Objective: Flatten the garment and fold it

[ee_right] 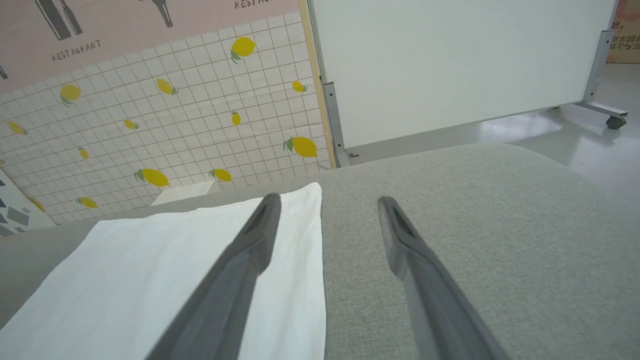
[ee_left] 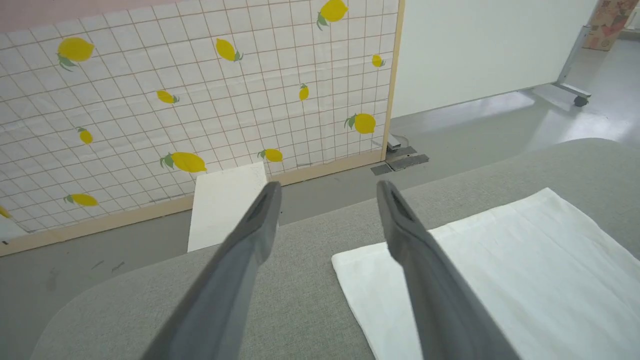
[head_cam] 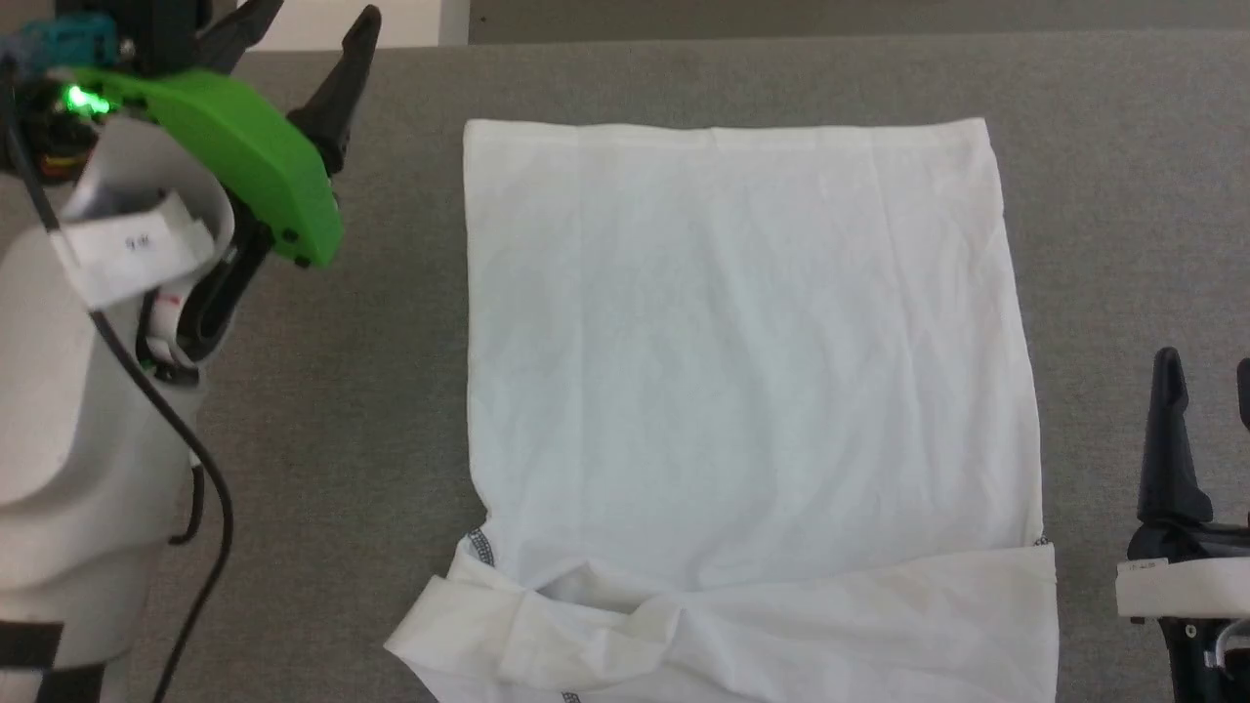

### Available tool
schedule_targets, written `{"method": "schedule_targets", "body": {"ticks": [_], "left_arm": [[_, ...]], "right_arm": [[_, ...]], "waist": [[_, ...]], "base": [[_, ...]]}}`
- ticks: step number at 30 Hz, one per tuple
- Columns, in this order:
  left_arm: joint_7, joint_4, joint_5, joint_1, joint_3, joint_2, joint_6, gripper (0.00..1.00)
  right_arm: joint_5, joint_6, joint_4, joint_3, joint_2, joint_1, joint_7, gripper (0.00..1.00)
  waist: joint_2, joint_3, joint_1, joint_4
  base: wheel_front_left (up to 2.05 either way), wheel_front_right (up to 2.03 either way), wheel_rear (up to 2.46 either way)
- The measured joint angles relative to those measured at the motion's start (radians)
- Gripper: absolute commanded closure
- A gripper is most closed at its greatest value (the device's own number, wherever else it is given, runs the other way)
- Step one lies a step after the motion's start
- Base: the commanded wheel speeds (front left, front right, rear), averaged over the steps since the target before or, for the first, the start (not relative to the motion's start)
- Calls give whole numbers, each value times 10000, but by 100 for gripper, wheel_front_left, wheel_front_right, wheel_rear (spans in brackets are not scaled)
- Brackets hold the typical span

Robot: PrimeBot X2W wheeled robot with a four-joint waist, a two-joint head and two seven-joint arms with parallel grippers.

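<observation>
White shirt (head_cam: 742, 371): laid flat on grey fabric surface (head_cam: 342, 410), between the grippers. Left gripper (head_cam: 312, 29): jaws held apart, nothing gripped; shirt's far corner seen just to its right. Right gripper (head_cam: 1208, 366): jaws held apart, nothing gripped; shirt's side edge seen to its left.

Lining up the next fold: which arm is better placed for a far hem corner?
Likely left: left gripper, jaws open, is beside the shirt's far-left corner; right gripper is by the near shoulder.

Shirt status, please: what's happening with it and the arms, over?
Left gripper, right gripper: jaws open, empty. Shirt flat on grey table, shoulder end folded over. Nothing lying on it.
</observation>
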State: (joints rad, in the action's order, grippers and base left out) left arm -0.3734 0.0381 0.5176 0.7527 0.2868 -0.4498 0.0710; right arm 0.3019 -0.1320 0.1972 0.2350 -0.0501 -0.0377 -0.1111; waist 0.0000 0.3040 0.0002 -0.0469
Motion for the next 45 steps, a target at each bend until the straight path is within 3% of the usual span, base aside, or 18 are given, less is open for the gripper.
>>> {"method": "schedule_targets", "body": {"ticks": [5,12,30,32,40,45], "left_arm": [[-1417,1164,447,1511,107,21,81,0],[-3064,2406,642,2113,408,-58,-29,0],[-3396,3417,650,2208,403,-286,-502,0],[-3390,3404,731,2216,370,-332,-489,100],[-2903,3448,825,2218,445,-284,-180,100],[-2272,3509,890,2154,523,-38,-2,100]], "right_arm": [[81,0,-100,-119,0,355,-111,0],[178,0,-418,-374,0,639,-314,0],[251,0,-679,-407,-2,956,-476,0],[251,0,-679,-391,-2,1003,-476,0],[56,0,-545,-280,2,1227,-242,0],[-531,0,447,-54,-44,2474,1022,0]], "waist": [[0,819,0,-187],[0,1669,0,-636],[0,2842,-1,-1765],[0,2928,-1,-1820],[0,2919,-1,-1763],[0,2721,-1,-1577]], "base": [[0,0,0],[0,0,0],[0,0,0],[0,0,0],[0,0,0],[0,0,0]]}}
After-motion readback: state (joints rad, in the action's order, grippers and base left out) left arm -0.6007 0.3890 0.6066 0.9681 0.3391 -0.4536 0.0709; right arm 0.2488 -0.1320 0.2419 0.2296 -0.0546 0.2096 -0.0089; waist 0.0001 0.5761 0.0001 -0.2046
